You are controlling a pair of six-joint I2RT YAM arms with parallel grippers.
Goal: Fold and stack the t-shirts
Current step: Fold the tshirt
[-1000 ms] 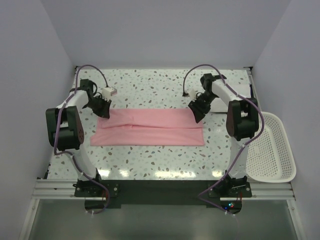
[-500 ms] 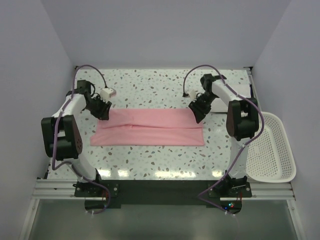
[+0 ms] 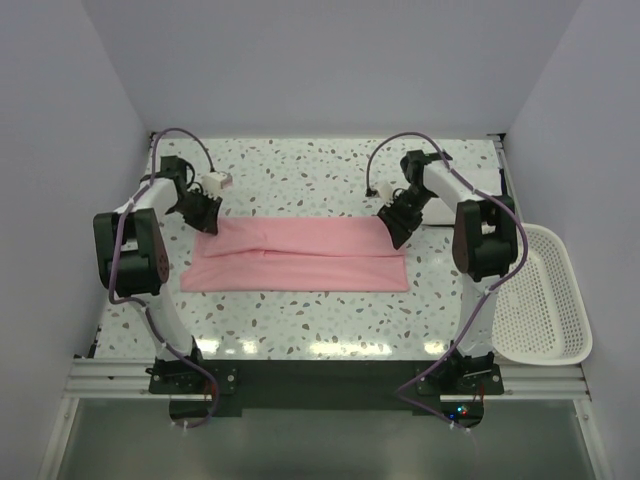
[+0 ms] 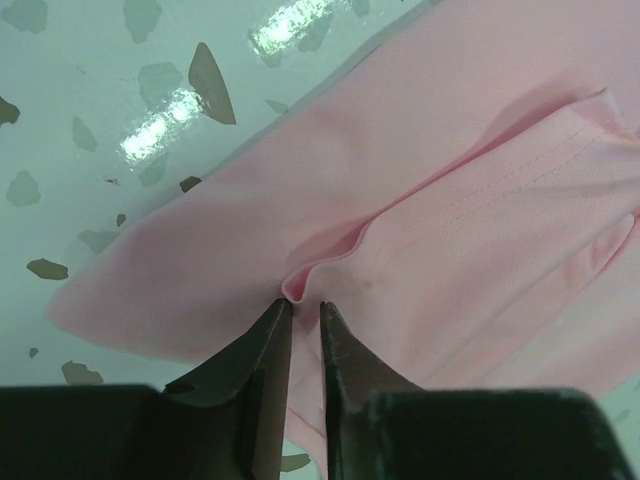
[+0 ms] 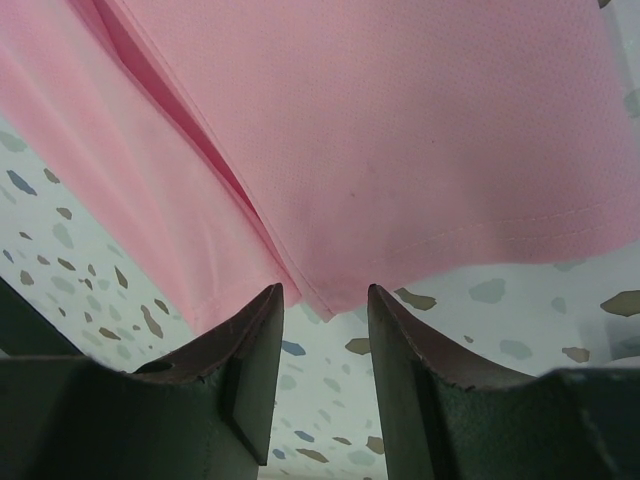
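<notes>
Top external view: pink t-shirt [image 3: 300, 255], folded to a long band, lies on the table [image 3: 300, 170] with its long axis running left to right. Left gripper [image 3: 205, 218] sits at the band's far left corner, fingers pinched nearly together on a raised pucker of cloth. Right gripper [image 3: 393, 230] sits at the far right corner, fingers spread, the corner just ahead of the gap. Each arm is nearest its own end.

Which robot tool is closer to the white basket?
Right. The right tool sits at the end of the pink t-shirt nearest the basket; the left tool is at its far end.
</notes>
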